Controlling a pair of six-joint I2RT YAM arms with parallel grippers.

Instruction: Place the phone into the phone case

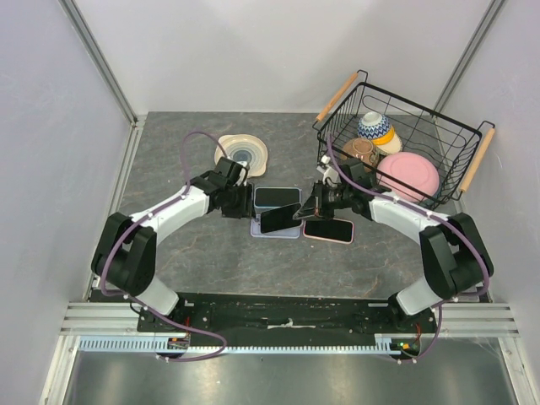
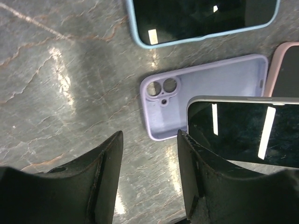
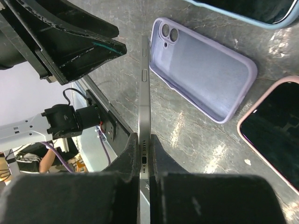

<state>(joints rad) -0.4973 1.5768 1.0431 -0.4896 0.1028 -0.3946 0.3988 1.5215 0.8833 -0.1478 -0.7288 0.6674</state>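
Centre of the top view: my right claw [image 1: 315, 205] is clamped on the bottom end of the phone [image 1: 280, 218], which hangs tilted over the lilac phone case [image 1: 258, 229] on the table [image 1: 211, 261]. My left claw [image 2: 149, 137] stands spread, holding nothing, just beside the case's camera end. Risk, as I judge it: the thin end-grip lets the phone pivot or slip, so it could land across the case rim instead of inside. Room is tight: a pink-cased phone [image 1: 329, 229] at right, a blue-cased phone [image 1: 277, 197] just beyond; the basket [image 1: 472, 164] stands farther, upper right.
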